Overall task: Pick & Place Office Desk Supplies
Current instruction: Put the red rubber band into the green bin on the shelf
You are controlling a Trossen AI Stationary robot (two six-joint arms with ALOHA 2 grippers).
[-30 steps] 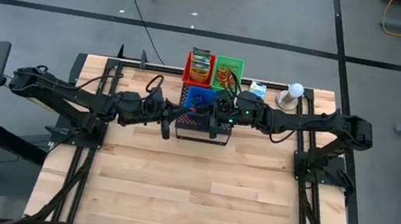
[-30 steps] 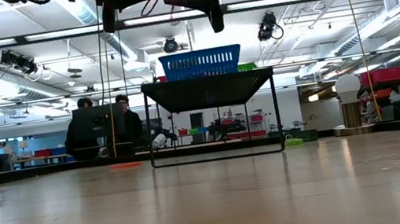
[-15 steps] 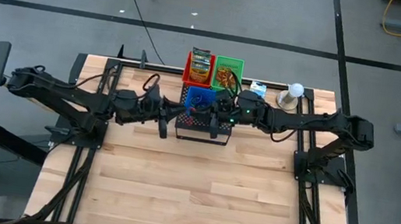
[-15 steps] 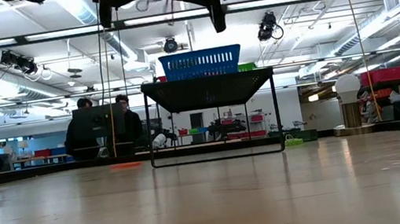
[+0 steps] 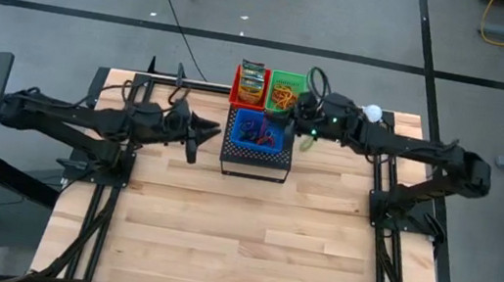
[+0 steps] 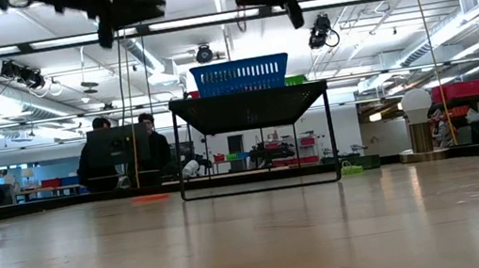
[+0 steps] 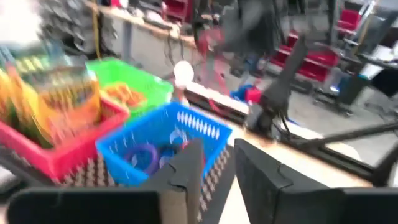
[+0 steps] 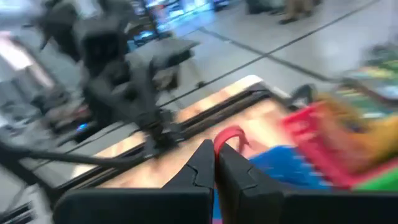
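Above the counter (image 5: 240, 228) at centre frame in the high view, the right gripper (image 8: 216, 163) pinches a red rubber band (image 8: 229, 138), fingers together on it, apparently carrying it from the left gripper toward the green bin (image 5: 287, 89) of tan and orange bands at upper centre. Left of the basket, the left gripper (image 7: 214, 163) hangs with fingers slightly apart and empty, seemingly just clear of it. Purple loops (image 7: 144, 155) lie in the blue basket.

Both wrist views motion-blurred; red basket (image 7: 56, 155) contents unreadable; red band (image 8: 229, 139) lower part hidden behind right tool (image 8: 216, 167).
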